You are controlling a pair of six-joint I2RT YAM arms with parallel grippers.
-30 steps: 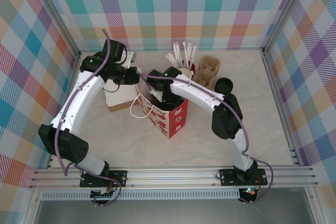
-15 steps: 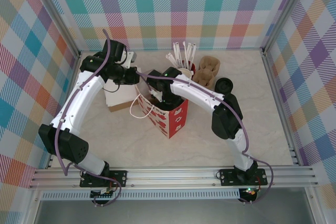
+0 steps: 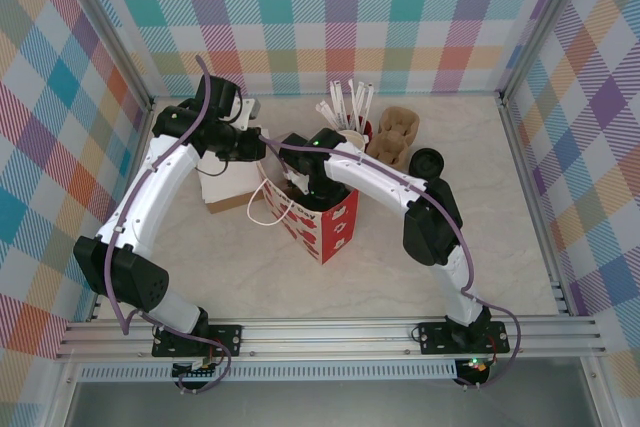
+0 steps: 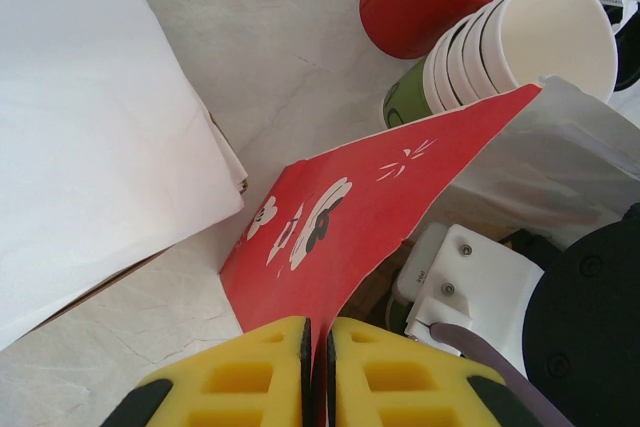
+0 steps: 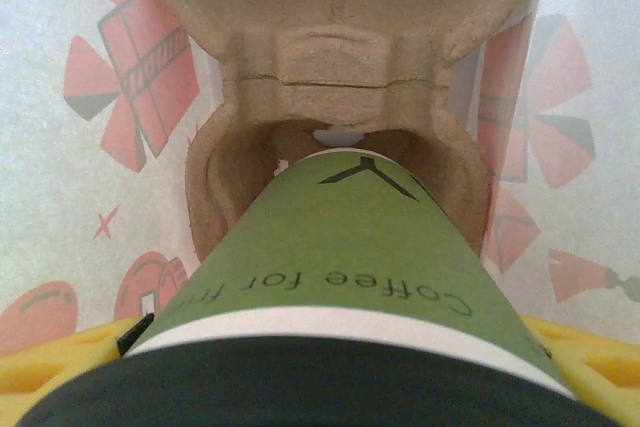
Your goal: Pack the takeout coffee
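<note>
Presently, the right claw (image 5: 330, 365) is clamping the takeout coffee (image 5: 340, 247) near its top, its base sitting in the cardboard carrier (image 5: 340, 67) inside the red bag (image 4: 340, 207), whose rim the left claw (image 4: 318, 367) is pinching tight, apparently leaving only release outstanding.

Red bag (image 3: 332, 225) mouth taken: right tool (image 5: 322, 372) is down inside, clamped on green cup (image 5: 335, 257) seated in pulp tray (image 5: 340, 57). Bag walls close either side. Left tool (image 4: 318, 332) pinches bag rim. White box (image 3: 222, 185) crowds the left. Red mug (image 3: 355, 130), carrier (image 3: 396, 137), black lid (image 3: 428, 161) line the back. Near table (image 3: 300, 282) and right side open.
</note>
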